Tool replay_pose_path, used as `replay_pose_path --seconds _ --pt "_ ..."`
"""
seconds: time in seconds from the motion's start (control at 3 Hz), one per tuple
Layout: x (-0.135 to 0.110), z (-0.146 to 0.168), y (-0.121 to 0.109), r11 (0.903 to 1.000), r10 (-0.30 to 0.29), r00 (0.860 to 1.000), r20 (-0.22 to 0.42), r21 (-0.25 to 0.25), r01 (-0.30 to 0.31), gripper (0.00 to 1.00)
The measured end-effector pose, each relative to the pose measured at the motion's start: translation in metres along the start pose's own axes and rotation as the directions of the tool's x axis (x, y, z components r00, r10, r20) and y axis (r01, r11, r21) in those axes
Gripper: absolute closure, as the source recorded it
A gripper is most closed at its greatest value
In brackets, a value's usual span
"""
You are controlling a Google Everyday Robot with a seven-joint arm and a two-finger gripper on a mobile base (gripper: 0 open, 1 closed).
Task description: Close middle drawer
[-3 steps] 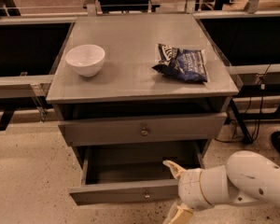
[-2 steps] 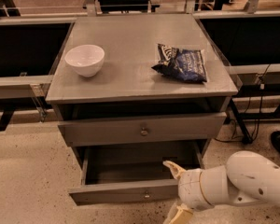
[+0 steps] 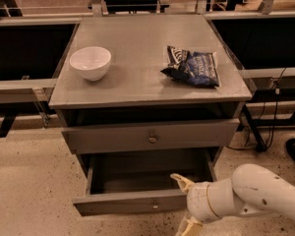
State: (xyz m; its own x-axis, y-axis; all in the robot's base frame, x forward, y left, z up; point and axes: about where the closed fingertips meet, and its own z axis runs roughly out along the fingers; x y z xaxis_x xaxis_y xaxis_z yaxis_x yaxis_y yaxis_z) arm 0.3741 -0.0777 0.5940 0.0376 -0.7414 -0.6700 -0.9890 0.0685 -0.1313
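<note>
Middle drawer (image 3: 128, 201) sticks out, so the gripper (image 3: 186, 204) sits at its right front corner, jaws apart, one finger inside, one in front, ready to push.

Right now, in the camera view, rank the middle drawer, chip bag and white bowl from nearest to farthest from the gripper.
Gripper sits low right, fingers spread.
1. Middle drawer: right at the fingers, pulled out.
2. Chip bag: tabletop, right side.
3. White bowl: tabletop, left side.
</note>
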Motion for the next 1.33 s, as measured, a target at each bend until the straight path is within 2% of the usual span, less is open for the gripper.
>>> replay_pose_path --seconds 0.33,0.67,1.0,1.33 --pt "0.030 0.023 -0.003 0.9953 -0.093 0.995 0.041 -0.022 0.094 0.00" --pt "0.070 0.050 0.004 0.9869 -0.148 0.985 0.092 -0.049 0.153 0.00" --pt "0.107 0.069 0.010 0.9858 -0.150 0.984 0.099 -0.062 0.156 0.17" --pt "0.110 0.072 0.012 0.9862 -0.144 0.984 0.105 -0.066 0.152 0.41"
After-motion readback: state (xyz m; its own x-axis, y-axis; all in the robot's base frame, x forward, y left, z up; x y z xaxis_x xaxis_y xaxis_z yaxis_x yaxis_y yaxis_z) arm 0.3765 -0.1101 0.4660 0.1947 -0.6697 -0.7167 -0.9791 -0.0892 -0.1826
